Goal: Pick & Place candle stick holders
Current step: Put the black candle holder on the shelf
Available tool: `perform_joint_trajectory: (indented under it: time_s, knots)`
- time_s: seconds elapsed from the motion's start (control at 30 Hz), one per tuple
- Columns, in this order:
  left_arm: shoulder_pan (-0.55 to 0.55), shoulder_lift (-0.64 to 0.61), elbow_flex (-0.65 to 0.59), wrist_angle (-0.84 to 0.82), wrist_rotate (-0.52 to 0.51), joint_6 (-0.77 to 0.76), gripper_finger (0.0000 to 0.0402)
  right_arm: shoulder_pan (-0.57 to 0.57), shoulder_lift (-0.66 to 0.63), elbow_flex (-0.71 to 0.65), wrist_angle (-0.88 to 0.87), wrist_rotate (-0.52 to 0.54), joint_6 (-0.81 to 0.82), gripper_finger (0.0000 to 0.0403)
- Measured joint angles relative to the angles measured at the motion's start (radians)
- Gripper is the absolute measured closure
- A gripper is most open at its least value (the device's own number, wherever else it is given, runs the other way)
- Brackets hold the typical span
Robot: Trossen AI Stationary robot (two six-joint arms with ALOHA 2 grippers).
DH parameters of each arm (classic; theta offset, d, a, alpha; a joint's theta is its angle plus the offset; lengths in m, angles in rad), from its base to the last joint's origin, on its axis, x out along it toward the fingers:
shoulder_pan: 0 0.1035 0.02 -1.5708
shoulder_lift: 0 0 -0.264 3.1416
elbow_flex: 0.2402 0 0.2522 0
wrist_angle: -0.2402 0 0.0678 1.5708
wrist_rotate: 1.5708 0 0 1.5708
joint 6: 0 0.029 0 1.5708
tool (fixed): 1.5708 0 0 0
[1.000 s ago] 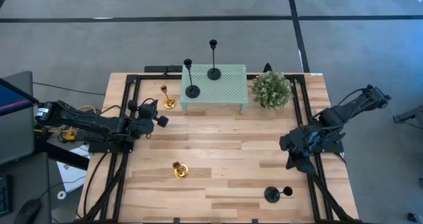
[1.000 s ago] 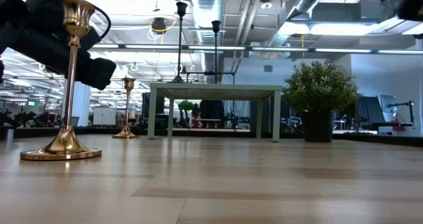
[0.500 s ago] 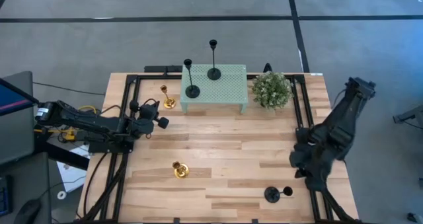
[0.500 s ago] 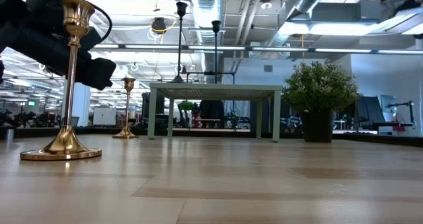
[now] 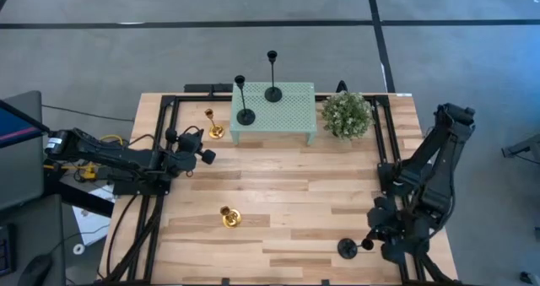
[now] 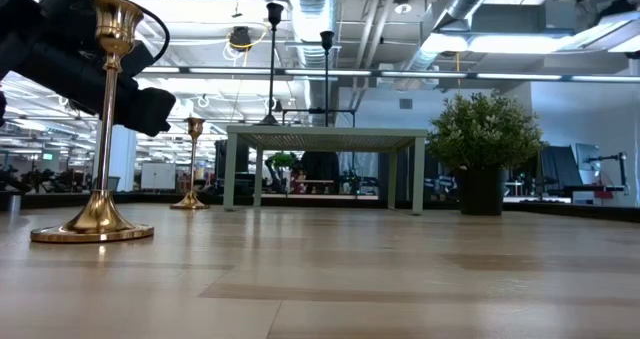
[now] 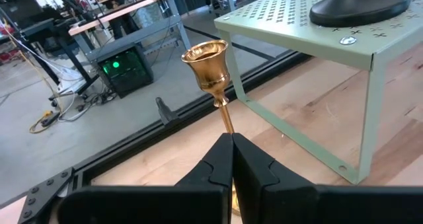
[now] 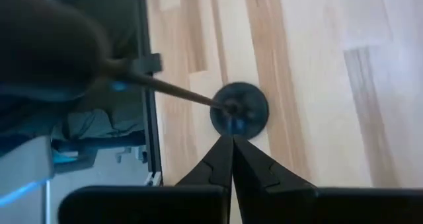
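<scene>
Table [image 5: 287, 193]: wooden, carries everything below.
Stand [image 5: 283, 117]: at the far edge, two black holders [image 5: 245, 116] [image 5: 272, 92] upright on top.
Plant [image 5: 347, 115]: just right of the stand.
Right gripper [image 5: 368, 242]: fingers pressed together, holding nothing, beside the third black holder [image 5: 347, 248] near the front right edge; it was farther back a second ago.
Left gripper [image 5: 205, 155]: fingers closed, empty, unmoved at the left side, pointed at a gold holder [image 5: 214, 131] beside the stand.
Second gold holder [image 5: 229, 218]: front left, alone.
</scene>
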Motion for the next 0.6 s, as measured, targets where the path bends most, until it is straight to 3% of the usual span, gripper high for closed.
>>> perform_joint_trajectory:
  time_s: [0.13, 0.6]
  knots:
    - [0.000, 0.000, 0.000, 0.000, 0.000, 0.001, 0.0398, 0.000, 0.042, 0.000, 0.032, -0.010, 0.031, 0.0380]
    - [0.000, 0.000, 0.000, 0.015, 0.000, -0.025, 0.0398, 0.004, 0.060, 0.000, 0.114, -0.010, 0.015, 0.0233]
